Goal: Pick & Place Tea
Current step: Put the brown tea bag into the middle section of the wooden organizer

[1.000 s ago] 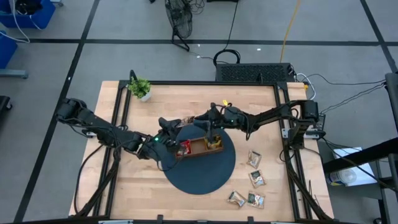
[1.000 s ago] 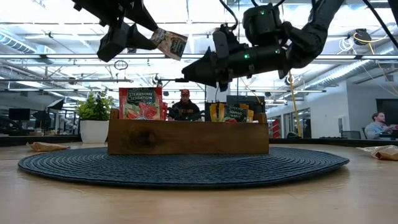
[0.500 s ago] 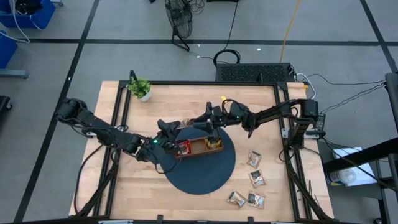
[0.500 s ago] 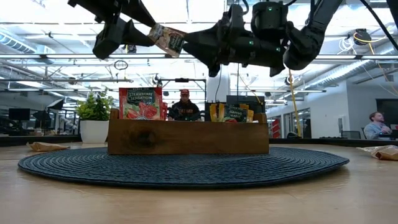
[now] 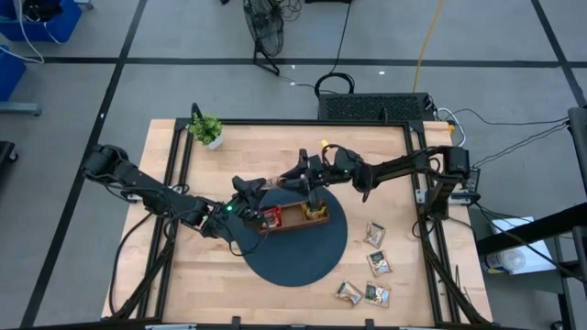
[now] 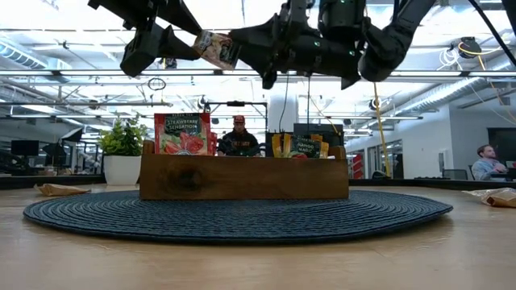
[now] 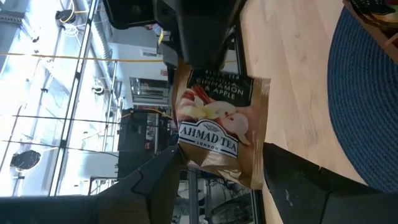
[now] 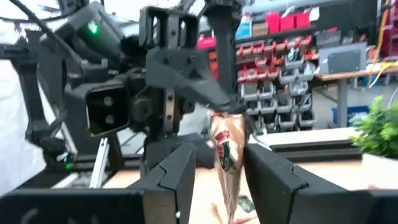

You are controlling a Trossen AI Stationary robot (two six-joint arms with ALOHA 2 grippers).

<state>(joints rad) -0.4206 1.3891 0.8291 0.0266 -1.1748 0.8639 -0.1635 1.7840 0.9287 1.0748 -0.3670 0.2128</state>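
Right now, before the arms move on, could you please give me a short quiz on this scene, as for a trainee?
1. True or false: the left gripper holds one tea sachet up in the air, and the right gripper is close to it.
2. Where do the loose sachets lie?
A. On the bare table, on the right arm's side
B. Beside the plant
C. On the floor
3. Fill in: the wooden tray stands on a round dark ___.

Key: 1 true; 2 A; 3 mat.
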